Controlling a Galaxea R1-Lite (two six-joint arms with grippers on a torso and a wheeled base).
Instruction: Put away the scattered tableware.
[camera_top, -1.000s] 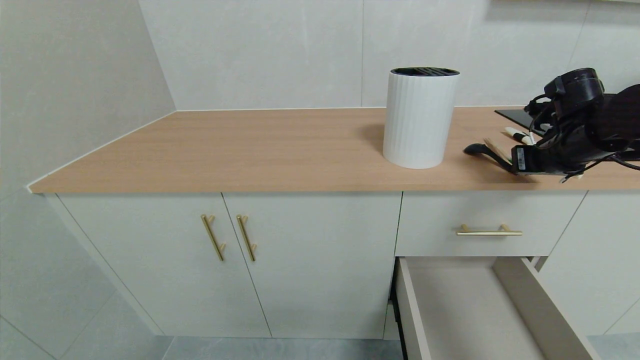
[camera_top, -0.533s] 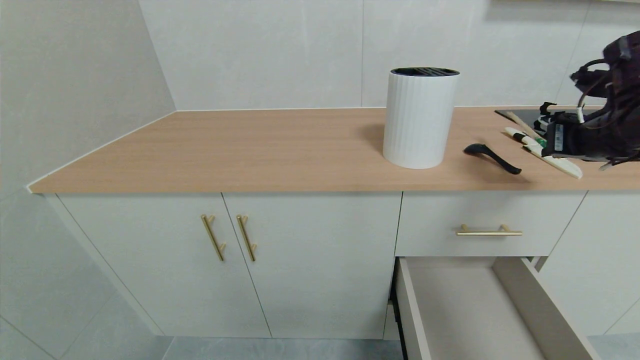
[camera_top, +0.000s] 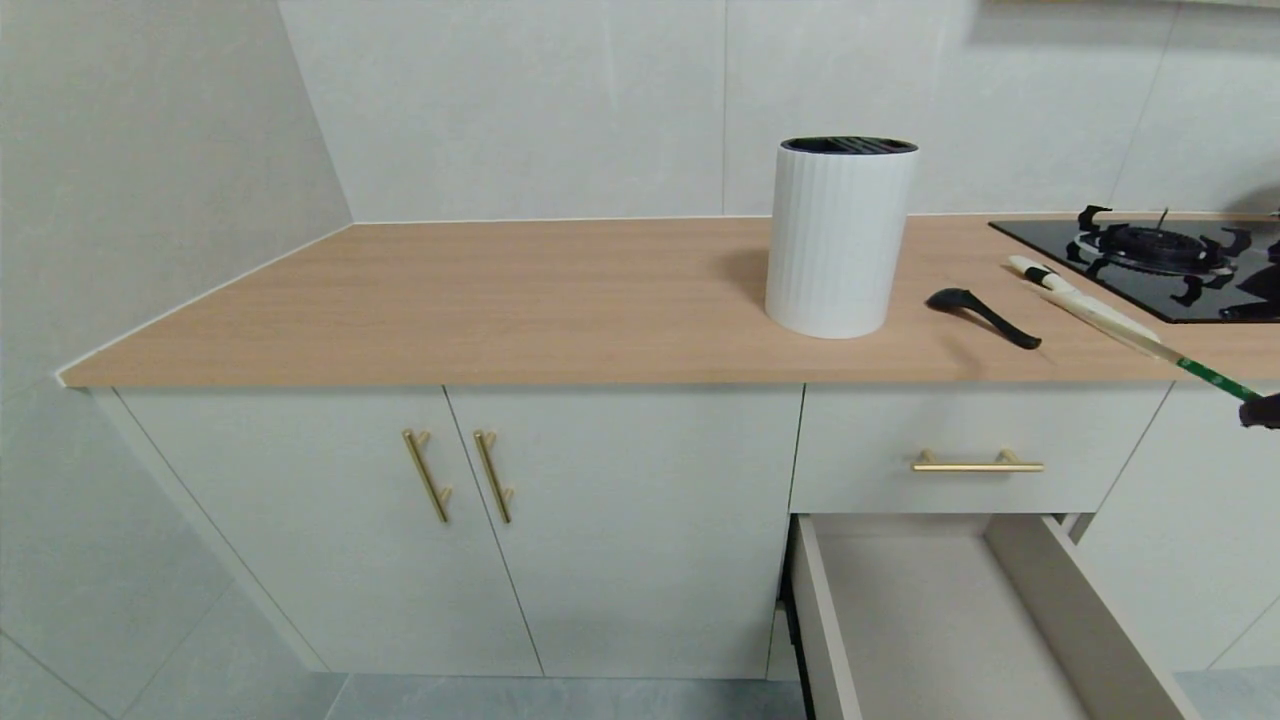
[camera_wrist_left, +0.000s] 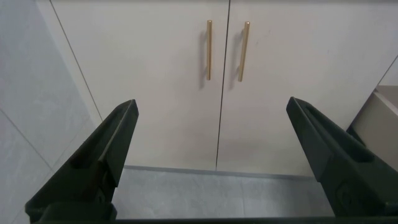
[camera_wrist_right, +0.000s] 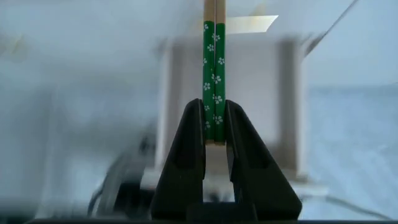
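Right gripper (camera_wrist_right: 210, 134) clamped tight on the green ends of the chopsticks (camera_wrist_right: 210, 74).
It hangs off the countertop's (camera_top: 500, 300) front edge at far right, with the chopsticks slanting back over a white utensil (camera_top: 1040, 272). A black spoon (camera_top: 982, 315) lies between that and the ribbed white holder (camera_top: 838, 240). A drawer (camera_top: 812, 620) stands pulled out below. The left gripper (camera_wrist_left: 211, 106) gapes wide with nothing in it, facing the cabinet doors (camera_wrist_left: 186, 93).

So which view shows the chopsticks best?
The right wrist view: the chopsticks stand close up, their green flowered ends pinched in the right gripper. The head view shows most of their length slanting over the counter edge, gripper at the picture's edge. The left wrist view faces the cabinet doors.
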